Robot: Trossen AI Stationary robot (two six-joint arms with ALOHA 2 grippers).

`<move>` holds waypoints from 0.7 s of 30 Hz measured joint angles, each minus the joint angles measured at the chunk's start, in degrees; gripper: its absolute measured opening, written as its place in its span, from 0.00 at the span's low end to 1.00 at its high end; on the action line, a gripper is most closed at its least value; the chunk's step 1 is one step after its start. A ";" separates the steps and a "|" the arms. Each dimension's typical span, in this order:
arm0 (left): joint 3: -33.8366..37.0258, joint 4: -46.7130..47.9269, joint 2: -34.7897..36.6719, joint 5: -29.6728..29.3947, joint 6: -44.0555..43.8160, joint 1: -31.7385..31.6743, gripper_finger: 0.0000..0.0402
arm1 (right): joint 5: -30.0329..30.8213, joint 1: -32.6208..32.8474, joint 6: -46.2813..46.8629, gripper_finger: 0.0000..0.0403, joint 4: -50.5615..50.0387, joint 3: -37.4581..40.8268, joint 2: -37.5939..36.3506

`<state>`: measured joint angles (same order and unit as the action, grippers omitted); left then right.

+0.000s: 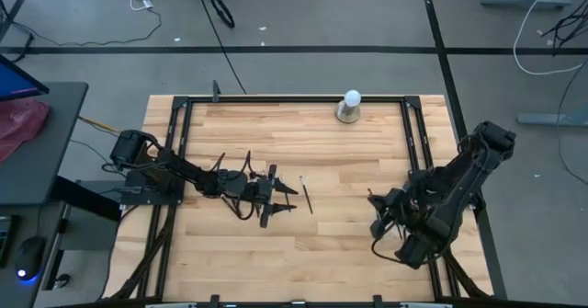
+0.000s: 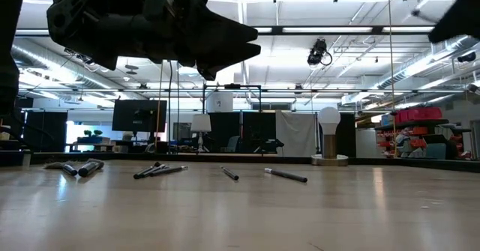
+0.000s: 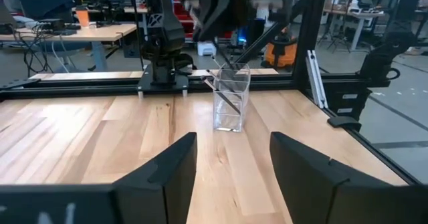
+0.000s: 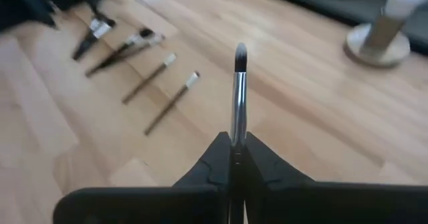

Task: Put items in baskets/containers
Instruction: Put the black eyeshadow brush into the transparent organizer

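Several dark-handled brushes lie flat on the wood: a bunch (image 1: 231, 176) beside my left arm and one (image 1: 308, 199) farther right. In the low view they lie in a row (image 2: 159, 170), (image 2: 286, 175). The clear organiser (image 3: 231, 97) stands upright near the right side, with a brush leaning inside it (image 3: 224, 95). My left gripper (image 3: 231, 142) (image 1: 278, 199) hovers open at mid-table, facing the organiser. My right gripper (image 4: 234, 144) is shut on one brush (image 4: 239, 83); in the left wrist view it shows blurred above the organiser (image 3: 221, 10). My right gripper pinches a brush between its two fingertips at the silver ferrule (image 4: 235, 125). The brush runs along the fingers and sticks out ahead of them, dark bristle tip (image 4: 241, 53) leading. It is lifted clear of the table.
A white ball on a round metal base (image 1: 349, 106) (image 2: 328, 135) stands near the far edge. A black frame (image 1: 184, 101) runs around the tabletop. Bare wood (image 1: 303, 262) lies along the near side, between the two arms.
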<state>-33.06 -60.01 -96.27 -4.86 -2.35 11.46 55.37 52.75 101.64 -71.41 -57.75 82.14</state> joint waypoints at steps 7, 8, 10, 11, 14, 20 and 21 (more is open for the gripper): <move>0.00 0.11 0.00 0.00 0.00 0.00 0.48 | -3.18 -0.01 1.85 0.03 9.26 5.71 2.26; 0.00 0.15 0.00 0.00 0.00 0.00 0.48 | -4.10 0.00 1.86 0.03 10.04 6.02 2.57; 0.00 0.36 0.00 0.00 0.02 0.00 0.48 | -5.95 -0.02 1.86 0.03 10.35 6.18 2.88; 0.00 0.42 0.00 0.00 0.02 0.00 0.48 | -6.51 -0.02 1.86 0.03 10.30 6.18 2.91; 0.00 0.40 0.00 0.00 0.02 0.00 0.48 | -7.12 -0.02 1.85 0.04 10.44 6.18 2.93; 0.00 0.39 0.00 0.00 0.00 0.00 0.48 | -12.19 -0.07 1.84 0.18 10.38 6.18 2.93; 0.00 0.38 0.00 0.00 0.00 0.00 0.48 | -12.92 -0.04 1.84 0.21 10.16 6.18 2.93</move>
<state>-33.06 -59.64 -96.27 -4.86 -2.35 11.46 42.45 52.71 103.48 -61.25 -51.57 85.08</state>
